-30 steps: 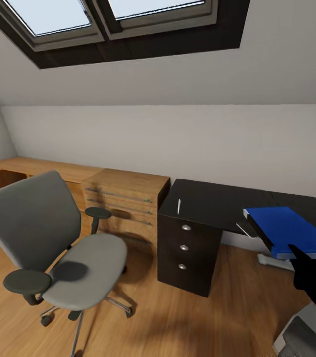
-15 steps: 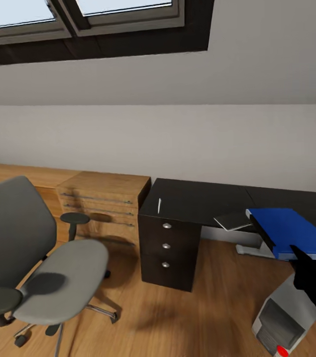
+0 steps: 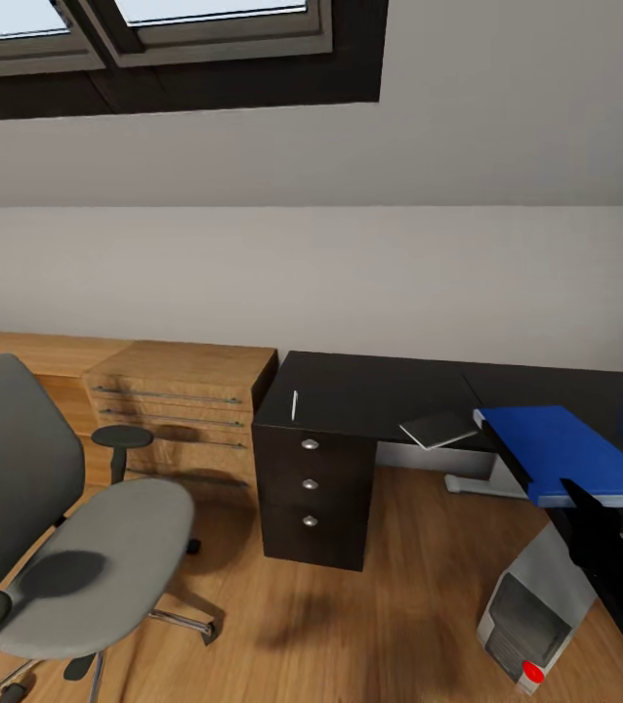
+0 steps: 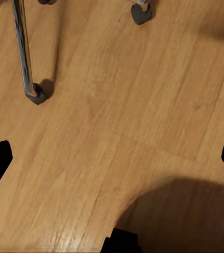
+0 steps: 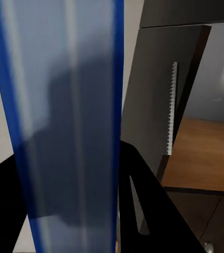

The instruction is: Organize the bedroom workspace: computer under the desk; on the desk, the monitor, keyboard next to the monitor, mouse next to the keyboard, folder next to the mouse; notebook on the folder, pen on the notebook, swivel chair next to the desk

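My right gripper (image 3: 577, 494) is shut on the bright blue folder (image 3: 563, 451), holding it flat in the air over the front of the black desk (image 3: 370, 383). In the right wrist view the folder (image 5: 64, 121) stands between the black fingers (image 5: 143, 195). A dark-grey notebook (image 3: 438, 429) lies at the desk's front edge, and the whitish pen (image 3: 294, 404) lies near the desk's left end. The grey swivel chair (image 3: 87, 557) stands at the left on the floor. The computer (image 3: 531, 610) sits on the floor at lower right. My left gripper (image 4: 112, 158) hangs open over the wooden floor.
A light wooden drawer unit (image 3: 180, 395) stands against the wall left of the desk. Black drawers (image 3: 311, 483) fill the desk's left end. The chair's chrome leg (image 4: 22, 52) and casters show under the left wrist. Open floor lies between chair and desk.
The whole view has swung to the right: chair and wooden unit sit further left in the picture, and the computer has come further into view. The folder stays held in my right gripper.
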{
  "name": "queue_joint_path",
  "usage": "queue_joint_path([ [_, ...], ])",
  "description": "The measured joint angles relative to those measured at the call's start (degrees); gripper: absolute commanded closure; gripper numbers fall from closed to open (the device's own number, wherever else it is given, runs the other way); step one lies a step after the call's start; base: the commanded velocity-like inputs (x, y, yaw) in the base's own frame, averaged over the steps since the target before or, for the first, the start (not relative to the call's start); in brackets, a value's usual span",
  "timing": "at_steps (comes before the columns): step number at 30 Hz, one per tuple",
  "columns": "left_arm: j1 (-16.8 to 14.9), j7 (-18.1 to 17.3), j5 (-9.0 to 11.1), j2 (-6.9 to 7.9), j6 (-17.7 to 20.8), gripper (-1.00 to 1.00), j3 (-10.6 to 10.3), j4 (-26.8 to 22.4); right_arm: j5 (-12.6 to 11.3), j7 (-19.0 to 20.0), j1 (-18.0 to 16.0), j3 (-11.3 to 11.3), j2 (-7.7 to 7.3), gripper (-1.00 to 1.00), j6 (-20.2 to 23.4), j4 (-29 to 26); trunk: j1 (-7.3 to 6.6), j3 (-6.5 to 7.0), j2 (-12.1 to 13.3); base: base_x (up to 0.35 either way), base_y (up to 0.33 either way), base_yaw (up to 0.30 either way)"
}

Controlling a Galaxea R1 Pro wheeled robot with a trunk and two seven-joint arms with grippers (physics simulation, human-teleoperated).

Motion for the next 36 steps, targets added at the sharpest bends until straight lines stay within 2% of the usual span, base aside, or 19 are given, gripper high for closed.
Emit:
queue_joint_path([
  [11,0.0,0.0,0.0,0.01,0.0,-1.0,0.0,0.1,0.0,0.1,0.0,-0.2,0.01,1.0,0.2,0.0,-0.02,0.0,0.0,0.049,-0.023,-0.014],
  [23,0.0,0.0,0.0,-0.24,0.0,-1.0,0.0,0.2,0.0,0.0,0.0,0.0,0.14,1.0,0.0,0.0,0.0,0.0,0.0,0.069,-0.035,-0.214],
  [36,0.0,0.0,0.0,-0.18,0.0,-1.0,0.0,0.2,-0.1,0.0,0.0,0.4,0.13,1.0,0.2,0.0,0.0,0.0,0.0,0.001,0.0,-0.02],
])
